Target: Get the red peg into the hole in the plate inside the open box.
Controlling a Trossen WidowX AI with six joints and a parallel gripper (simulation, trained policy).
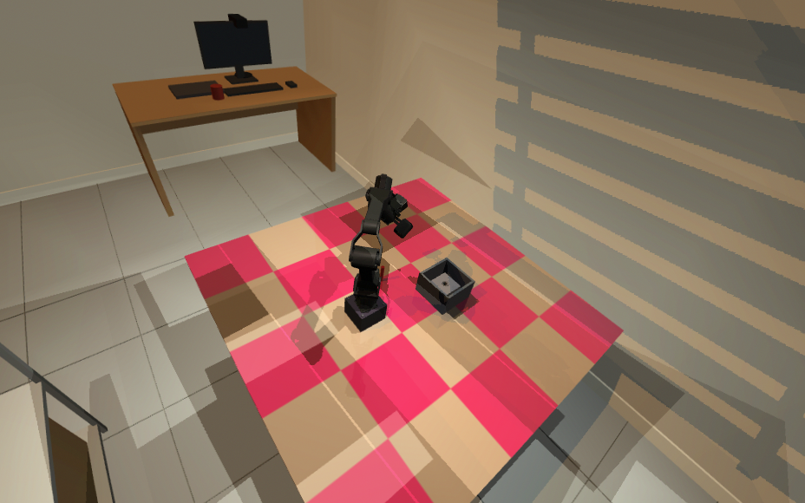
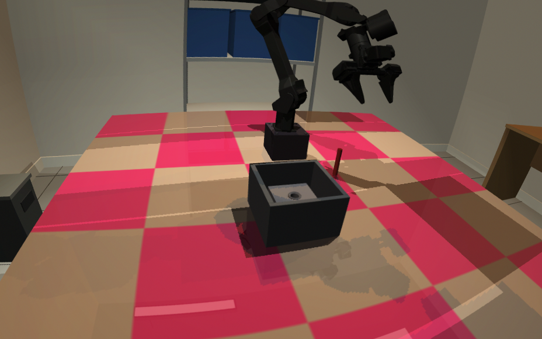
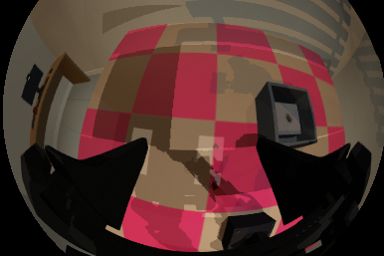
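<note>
The red peg (image 1: 383, 271) (image 2: 337, 162) stands upright on the checkered table, beside the box and near the arm's base; I cannot make it out clearly in the wrist view. The dark open box (image 2: 302, 221) (image 3: 264, 117) has a light plate (image 2: 279, 192) (image 3: 285, 128) at its bottom, with an empty round hole (image 2: 294, 195) (image 3: 288, 118). My gripper (image 2: 376, 102) (image 3: 203, 144) is open and empty, fingers wide apart. It hangs high above the table, pointing down, well above the peg and off to its right in the exterior view.
The arm's dark base block (image 1: 365, 312) (image 2: 286, 145) stands close behind the box in the exterior view. The table (image 1: 402, 369) (image 2: 197, 273) has a red and tan checkered top. A desk (image 1: 161, 112) with a monitor (image 1: 235, 44) stands apart on the floor.
</note>
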